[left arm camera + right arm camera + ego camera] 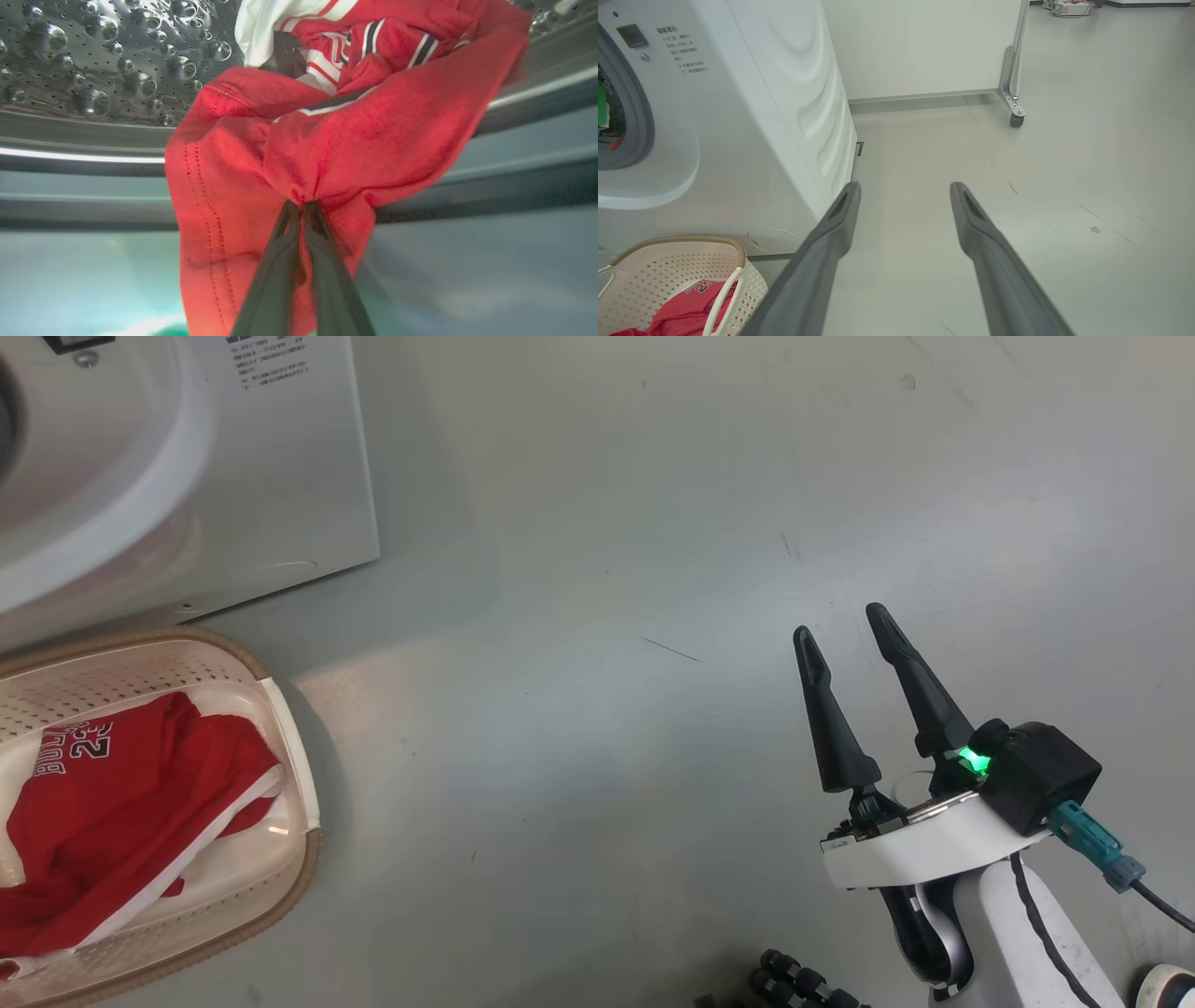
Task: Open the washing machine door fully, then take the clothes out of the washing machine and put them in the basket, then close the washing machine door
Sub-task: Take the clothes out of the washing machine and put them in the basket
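In the left wrist view my left gripper [302, 205] is shut on a fold of the red clothes [327, 135], which lie over the lip of the perforated steel drum [93, 56] of the washing machine [187, 476]. Another red garment [121, 803] with white trim lies in the cream basket [299, 784] at the head view's lower left, also in the right wrist view, basket [649, 270]. My right gripper [845, 621] stands open over bare floor at the right, nothing between its fingers [971, 219]. The washing machine door is out of view.
The white washing machine [738, 116] stands right behind the basket. A white panel on a castor [1014, 119] stands further back across the grey floor. A dark cable [1158, 896] trails from my right wrist.
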You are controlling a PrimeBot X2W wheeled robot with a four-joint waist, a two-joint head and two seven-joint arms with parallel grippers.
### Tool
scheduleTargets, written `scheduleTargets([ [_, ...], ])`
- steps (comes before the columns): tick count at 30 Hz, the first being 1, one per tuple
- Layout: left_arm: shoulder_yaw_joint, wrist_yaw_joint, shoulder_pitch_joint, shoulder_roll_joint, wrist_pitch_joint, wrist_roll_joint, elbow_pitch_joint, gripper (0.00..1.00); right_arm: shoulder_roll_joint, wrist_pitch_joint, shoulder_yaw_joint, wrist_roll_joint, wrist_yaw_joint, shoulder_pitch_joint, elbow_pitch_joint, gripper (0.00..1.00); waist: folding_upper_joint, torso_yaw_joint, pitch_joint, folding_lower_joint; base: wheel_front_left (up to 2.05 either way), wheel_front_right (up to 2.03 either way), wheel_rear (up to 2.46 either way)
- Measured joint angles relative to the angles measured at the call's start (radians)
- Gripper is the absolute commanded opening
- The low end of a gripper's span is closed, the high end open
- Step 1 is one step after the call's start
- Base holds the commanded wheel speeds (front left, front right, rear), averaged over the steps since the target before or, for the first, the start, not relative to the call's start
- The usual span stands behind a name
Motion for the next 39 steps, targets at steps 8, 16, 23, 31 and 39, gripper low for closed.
scheduleTargets([
  [8, -0.008, -0.017, 0.000, -0.013, -0.079, 0.000, 0.022, 0.00, 0.000, 0.000, -0.003, 0.000, -0.001, 0.000, 0.001, 1.00, 0.0000, 0.012, -0.014, 0.0000, 0.00, 0.00, 0.00],
  [16, -0.011, -0.036, 0.008, -0.051, -0.180, -0.001, 0.040, 0.00, 0.000, 0.000, -0.013, -0.001, -0.009, -0.001, 0.010, 1.00, 0.0000, 0.037, -0.054, 0.0000, 0.00, 0.00, 0.00],
  [23, -0.011, -0.053, 0.042, -0.072, -0.262, -0.009, 0.048, 0.00, 0.000, 0.000, -0.018, -0.012, -0.009, 0.000, 0.021, 1.00, 0.0000, 0.058, -0.086, 0.0000, 0.00, 0.00, 0.00],
  [31, -0.039, -0.079, 0.118, -0.104, -0.353, -0.010, 0.067, 0.00, -0.001, 0.000, -0.030, -0.026, -0.009, 0.003, 0.033, 1.00, 0.0000, 0.089, -0.135, 0.0000, 0.00, 0.00, 0.00],
  [39, -0.059, -0.089, 0.194, -0.132, -0.458, -0.016, 0.074, 0.00, -0.002, 0.000, -0.037, -0.037, -0.009, 0.025, 0.048, 1.00, 0.0000, 0.128, -0.189, -0.0001, 0.00, 0.00, 0.00],
])
